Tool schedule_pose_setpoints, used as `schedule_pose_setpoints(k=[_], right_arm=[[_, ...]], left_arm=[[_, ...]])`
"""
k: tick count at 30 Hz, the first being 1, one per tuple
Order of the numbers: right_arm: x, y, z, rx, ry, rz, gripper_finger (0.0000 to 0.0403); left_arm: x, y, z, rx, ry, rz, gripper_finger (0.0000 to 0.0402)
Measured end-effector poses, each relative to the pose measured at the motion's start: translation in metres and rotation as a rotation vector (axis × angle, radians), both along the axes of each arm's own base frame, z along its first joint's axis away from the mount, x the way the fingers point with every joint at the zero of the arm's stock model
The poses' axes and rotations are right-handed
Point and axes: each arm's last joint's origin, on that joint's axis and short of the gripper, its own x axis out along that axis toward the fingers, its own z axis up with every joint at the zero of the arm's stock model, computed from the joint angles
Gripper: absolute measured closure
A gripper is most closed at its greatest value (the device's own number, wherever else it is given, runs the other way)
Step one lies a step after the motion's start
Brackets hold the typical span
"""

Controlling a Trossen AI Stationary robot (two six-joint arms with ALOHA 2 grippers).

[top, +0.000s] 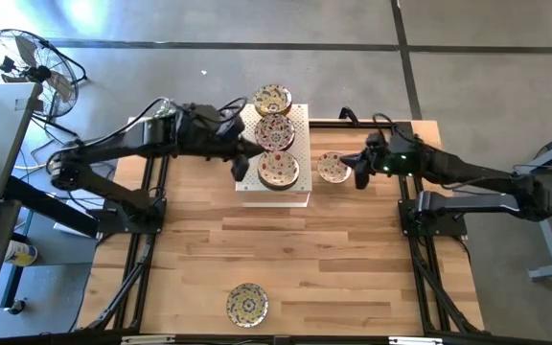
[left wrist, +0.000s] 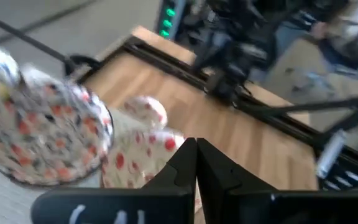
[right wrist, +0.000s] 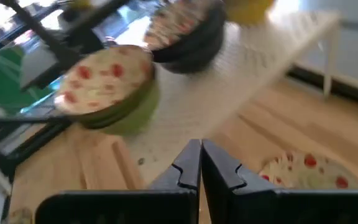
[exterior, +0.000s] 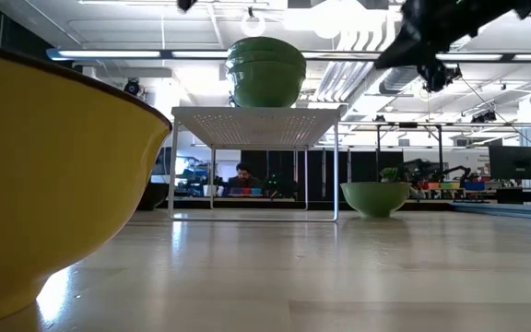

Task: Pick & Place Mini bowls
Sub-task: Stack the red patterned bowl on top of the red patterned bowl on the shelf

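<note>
Three stacks of mini bowls (top: 276, 132) sit in a row on the white rack (top: 298, 117) at the far middle of the counter (top: 353, 249). Just right of the rack, another bowl (top: 333, 168) rests on the counter. The left tool (top: 241, 165) hangs at the rack's left edge, the right tool (top: 360, 177) just right of that bowl. A lone bowl (top: 247, 304) lies well apart at the near edge.

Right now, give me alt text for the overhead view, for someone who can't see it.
Seen from above, a white perforated rack at the far middle of a wooden table holds three stacks of patterned mini bowls in a row. The shut left gripper sits beside them, and the shut right gripper is next to another bowl on the table. One more bowl sits alone at the near edge.
</note>
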Motion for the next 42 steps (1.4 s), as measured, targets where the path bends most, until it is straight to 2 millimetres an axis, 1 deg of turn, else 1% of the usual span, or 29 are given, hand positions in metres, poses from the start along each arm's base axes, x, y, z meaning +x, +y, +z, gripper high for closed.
schedule_pose_setpoints(k=[2,4,7,11,13,15,19,22,25,28,32,35,39,41,42], right_arm=[[0.007,-0.006,-0.007,0.063,0.028,-0.043,0.0400],[0.012,-0.011,-0.015,0.109,0.062,-0.086,0.0397],[0.017,-0.019,-0.026,0.169,0.112,-0.180,0.0381],[0.017,-0.026,-0.036,0.210,0.190,-0.227,0.0337],[0.017,-0.026,-0.040,0.188,0.238,-0.213,0.0310],[0.014,-0.025,-0.043,0.162,0.300,-0.192,0.0283],[0.008,-0.021,-0.047,0.089,0.459,-0.134,0.0231],[0.010,-0.015,-0.040,-0.001,0.558,-0.059,0.0197],[0.017,-0.008,-0.035,-0.077,0.656,0.034,0.0167],[0.032,-0.004,-0.036,-0.161,0.743,0.113,0.0146],[0.055,0.003,-0.052,-0.310,0.884,0.255,0.0138],[0.066,0.010,-0.068,-0.388,0.971,0.362,0.0140],[0.075,0.016,-0.085,-0.414,0.989,0.452,0.0149],[0.077,0.016,-0.091,-0.390,0.973,0.435,0.0155],[0.077,0.014,-0.092,-0.357,0.970,0.396,0.0158]], left_arm=[[-0.009,0.005,-0.017,-0.023,-0.038,-0.039,0.0401],[-0.016,0.011,-0.030,-0.027,-0.122,-0.064,0.0401],[-0.033,0.017,-0.050,-0.030,-0.200,-0.080,0.0401],[-0.060,0.025,-0.071,-0.021,-0.254,-0.053,0.0401],[-0.073,0.029,-0.084,-0.027,-0.241,-0.021,0.0401],[-0.084,0.032,-0.091,-0.022,-0.263,-0.005,0.0401],[-0.101,0.041,-0.101,-0.054,-0.292,0.028,0.0401],[-0.110,0.049,-0.104,-0.066,-0.297,0.033,0.0401],[-0.116,0.057,-0.105,-0.067,-0.298,0.041,0.0401],[-0.121,0.063,-0.106,-0.073,-0.296,0.045,0.0401],[-0.126,0.067,-0.109,-0.103,-0.281,0.021,0.0401],[-0.129,0.069,-0.109,-0.102,-0.280,0.008,0.0401],[-0.138,0.066,-0.105,-0.092,-0.296,0.037,0.0401],[-0.145,0.063,-0.103,-0.084,-0.300,0.056,0.0401],[-0.148,0.061,-0.103,-0.086,-0.299,0.064,0.0401]])
